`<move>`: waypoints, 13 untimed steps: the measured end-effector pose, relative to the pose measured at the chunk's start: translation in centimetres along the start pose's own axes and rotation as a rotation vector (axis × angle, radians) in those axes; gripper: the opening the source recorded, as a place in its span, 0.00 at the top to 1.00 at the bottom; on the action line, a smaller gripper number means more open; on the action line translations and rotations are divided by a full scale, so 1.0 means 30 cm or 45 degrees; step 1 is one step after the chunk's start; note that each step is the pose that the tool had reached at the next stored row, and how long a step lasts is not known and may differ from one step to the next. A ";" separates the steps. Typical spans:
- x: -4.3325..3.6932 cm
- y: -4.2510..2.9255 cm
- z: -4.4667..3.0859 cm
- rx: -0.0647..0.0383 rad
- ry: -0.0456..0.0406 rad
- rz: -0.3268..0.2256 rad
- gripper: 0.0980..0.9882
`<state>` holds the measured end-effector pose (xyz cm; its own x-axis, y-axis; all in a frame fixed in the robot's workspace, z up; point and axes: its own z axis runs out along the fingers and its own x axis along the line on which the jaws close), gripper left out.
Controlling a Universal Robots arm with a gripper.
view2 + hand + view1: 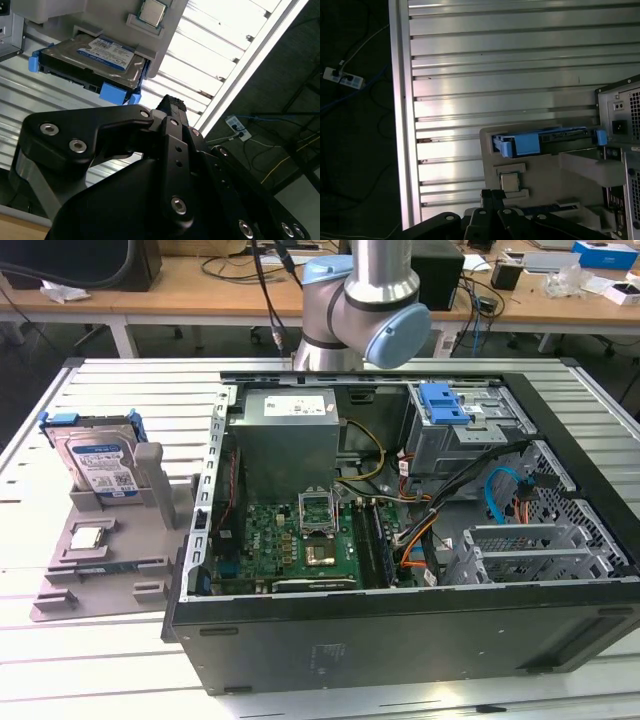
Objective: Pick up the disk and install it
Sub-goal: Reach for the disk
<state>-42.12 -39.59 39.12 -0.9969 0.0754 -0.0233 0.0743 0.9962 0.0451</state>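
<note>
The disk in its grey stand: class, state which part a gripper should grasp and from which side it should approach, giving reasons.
Grip the disk across its two blue-framed side edges near the upper end, probably coming from above along its lean. It stands tilted, lower end seated in the grey stand, leaving the upper part free; the broad label face offers no hold.

Robotics lab / electronics workshop. Evidence: ribbed silver aluminium-slat work table (110,380) w/ an open black metal desktop PC case (400,630) on it, grey robot arm w/ pale blue joint caps (375,300), long wooden benches (200,285) at back strewn w/ cables & boxes, white power strip (340,77) on dark floor.
</note>
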 end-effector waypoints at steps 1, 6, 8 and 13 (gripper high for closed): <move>0.005 0.000 0.000 0.000 0.000 0.000 0.99; 0.009 -0.001 0.000 0.000 0.000 0.000 0.99; 0.003 0.000 0.000 0.000 0.000 0.000 0.99; -0.078 0.006 0.003 0.001 0.002 0.000 0.99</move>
<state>-39.77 -39.59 39.11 -0.9969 0.0753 -0.0221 0.0743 0.9962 0.0445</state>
